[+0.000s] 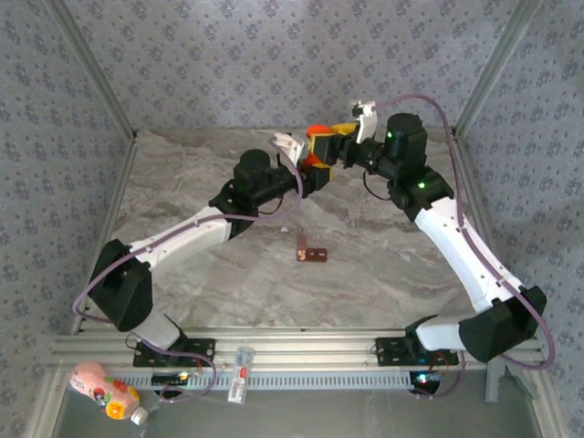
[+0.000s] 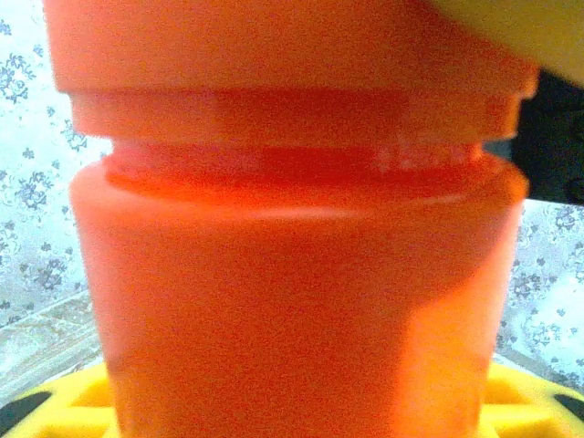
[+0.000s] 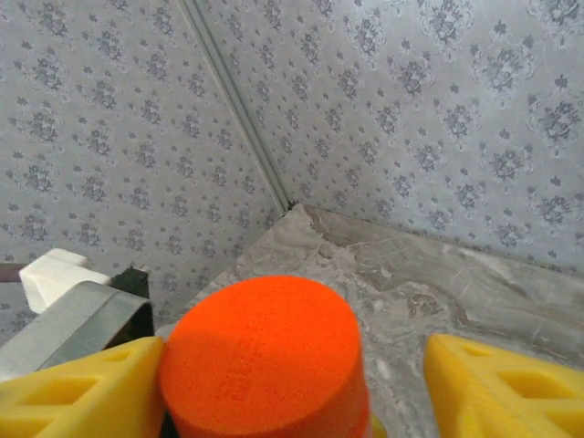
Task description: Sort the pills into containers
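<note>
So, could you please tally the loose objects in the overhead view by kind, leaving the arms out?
orange bottle: 1
dark reddish-brown compartment strip: 1
pink bottle: 1
small clear tube: 1
Total: 4

A bright orange bottle (image 2: 292,274), yellow fingers (image 3: 493,388), a grey-beige marbled table (image 1: 383,274), walls (image 1: 274,55) in grey floral print, and distant containers (image 1: 311,255), seemingly dark reddish-brown.
</note>
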Controlling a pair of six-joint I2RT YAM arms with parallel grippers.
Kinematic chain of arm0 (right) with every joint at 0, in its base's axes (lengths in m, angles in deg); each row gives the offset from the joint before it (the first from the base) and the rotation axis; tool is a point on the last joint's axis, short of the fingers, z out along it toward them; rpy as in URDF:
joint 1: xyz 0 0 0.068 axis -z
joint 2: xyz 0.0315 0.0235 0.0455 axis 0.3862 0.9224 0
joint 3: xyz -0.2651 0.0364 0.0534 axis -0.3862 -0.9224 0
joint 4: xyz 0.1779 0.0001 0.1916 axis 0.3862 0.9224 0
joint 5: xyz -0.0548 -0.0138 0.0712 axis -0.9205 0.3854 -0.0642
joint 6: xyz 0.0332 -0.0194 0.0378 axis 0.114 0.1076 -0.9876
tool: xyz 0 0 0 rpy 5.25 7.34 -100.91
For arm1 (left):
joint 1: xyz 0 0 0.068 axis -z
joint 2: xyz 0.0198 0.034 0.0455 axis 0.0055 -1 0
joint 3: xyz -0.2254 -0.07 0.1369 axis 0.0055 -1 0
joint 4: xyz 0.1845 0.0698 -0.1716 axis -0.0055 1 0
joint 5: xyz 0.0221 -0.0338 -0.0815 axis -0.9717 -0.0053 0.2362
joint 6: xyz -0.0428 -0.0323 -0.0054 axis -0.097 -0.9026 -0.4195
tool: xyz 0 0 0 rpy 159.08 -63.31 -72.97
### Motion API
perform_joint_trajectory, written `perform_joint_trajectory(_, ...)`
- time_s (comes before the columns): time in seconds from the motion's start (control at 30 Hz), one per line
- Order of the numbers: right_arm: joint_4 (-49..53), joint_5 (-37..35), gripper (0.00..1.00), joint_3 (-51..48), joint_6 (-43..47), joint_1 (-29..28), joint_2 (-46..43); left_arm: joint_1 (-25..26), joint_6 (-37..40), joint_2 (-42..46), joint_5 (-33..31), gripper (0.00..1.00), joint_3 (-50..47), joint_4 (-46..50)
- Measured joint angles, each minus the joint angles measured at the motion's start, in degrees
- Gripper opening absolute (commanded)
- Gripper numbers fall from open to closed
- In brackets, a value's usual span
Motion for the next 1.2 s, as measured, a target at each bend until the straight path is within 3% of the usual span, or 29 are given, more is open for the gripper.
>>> perform_joint_trajectory(0.13, 0.48, 5.46, 0.89, -1.42, -0.9, 2.82, -2.16, -0.31, -0.26, 0.2, 0.15, 0.0, -0.46, -1.27)
perform_joint_trajectory(0.3, 1.27, 13.73, 0.9, -1.81, -1.09, 7.02, -6.1, -2.27, -1.31, 0.94, 2.21, 0.0, -1.84, -2.01)
perform_joint_trajectory(0.63, 4.39, 28.81, 0.88, 5.46, -0.48, 9.84, 0.17, -6.27, -4.81, 1.2, 19.69, 0.0, -2.49, -2.84)
perform_joint_trajectory(0.93, 5.14, 33.62, 0.88, 8.0, -0.72, 9.44, 4.28, -6.29, -7.1, 1.16, 31.56, 0.0, -0.33, -2.69)
perform_joint_trajectory(1.2, 5.18, 34.49, 0.82, 8.63, -0.68, 7.52, 5.68, -6.29, -8.22, 1.05, 34.82, 0.0, 0.46, -2.75)
